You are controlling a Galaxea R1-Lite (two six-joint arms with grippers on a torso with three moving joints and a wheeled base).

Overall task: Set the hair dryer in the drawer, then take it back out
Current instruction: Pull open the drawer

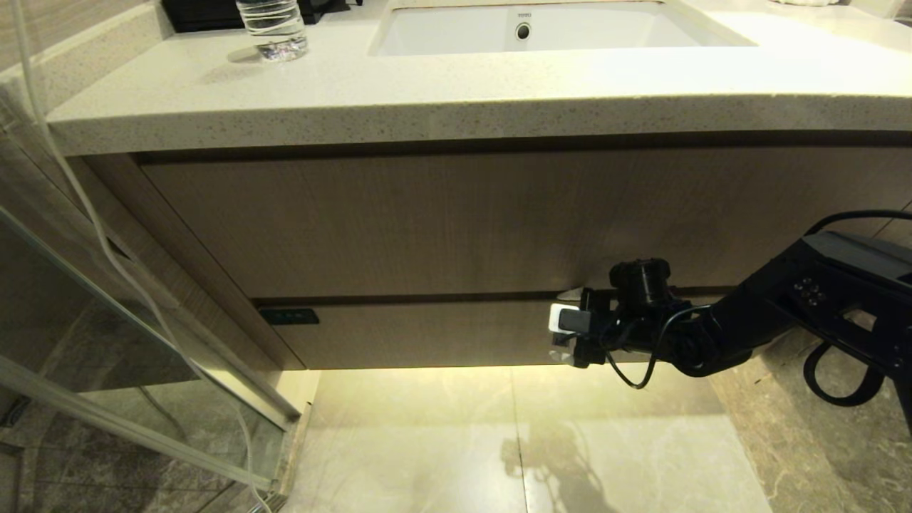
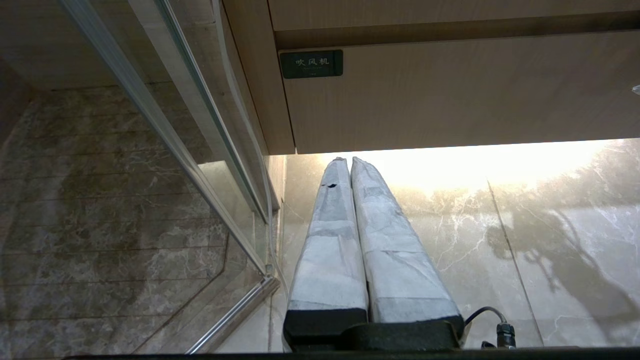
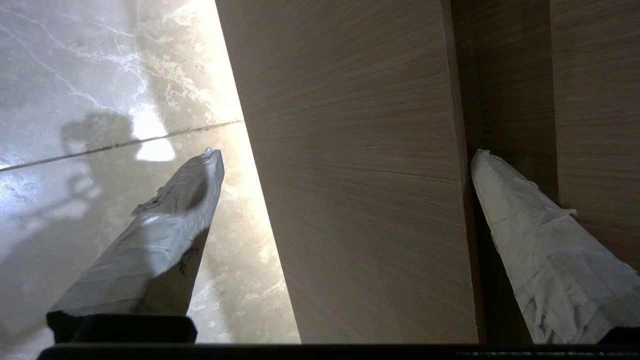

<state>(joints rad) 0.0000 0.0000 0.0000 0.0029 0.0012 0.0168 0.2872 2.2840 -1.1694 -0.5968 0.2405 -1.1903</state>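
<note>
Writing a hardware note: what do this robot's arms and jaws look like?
Right arm: matte black, angular shell, loose black cable looping beneath. Right gripper and left gripper: long tapered fingers wrapped in whitish tape, on black bases.

A bathroom, hotel-like: white undermount sink (image 1: 563, 28) in a speckled stone countertop (image 1: 427, 92), wood-grain vanity with a labelled drawer (image 1: 427, 335), glass shower partition (image 1: 107, 342), marble floor tiles (image 1: 499, 442), a water bottle (image 1: 273, 27) on top.

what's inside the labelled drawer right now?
Cannot tell: the drawer is closed, so only its wood front and black label show. No hair dryer is visible. The open right gripper straddles the drawer front.
</note>
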